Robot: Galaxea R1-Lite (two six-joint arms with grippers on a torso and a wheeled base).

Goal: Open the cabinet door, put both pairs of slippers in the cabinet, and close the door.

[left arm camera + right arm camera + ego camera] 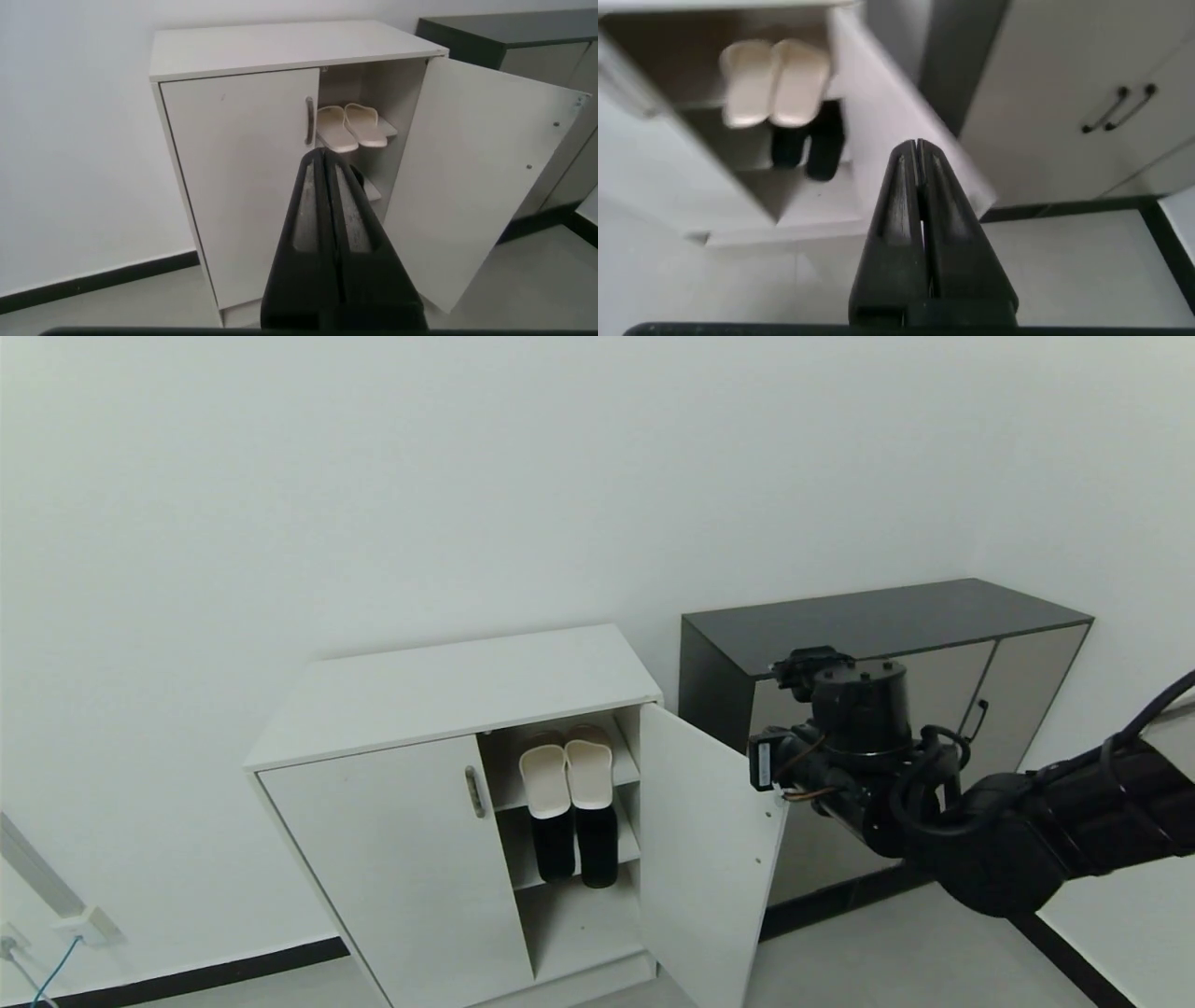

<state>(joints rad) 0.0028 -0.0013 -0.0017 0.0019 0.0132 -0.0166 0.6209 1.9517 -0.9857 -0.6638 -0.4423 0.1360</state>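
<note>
Against the white wall stands the white cabinet (448,681). Its left door (392,868) is shut, with a slim metal handle (475,791) near its inner edge. Its right door (700,840) is swung well out toward the room, leaving the right half of the interior in view. Inside, the white slippers (567,775) lie side by side on the upper shelf. The black slippers (576,845) sit on the shelf just below, also side by side, directly under the white pair. The bottom compartment below them holds nothing that can be made out.

From the head view, the right arm (934,803) hangs just beside the top outer corner of the open door, its wrist close to that edge. The right pincer (918,149) has its two fingers pressed together with nothing between them. The open door's edge lies just past its tips, and grey floor is below it.

The left pincer (322,154) is likewise closed and empty. It is held apart from the cabinet front and points toward the seam between the shut door and the open compartment.

Right of the white cabinet stands a dark cabinet (887,616) with grey doors and dark bar handles (1120,107). Low on the wall at the left sits a wall socket (84,926) with a blue cable (51,971).
</note>
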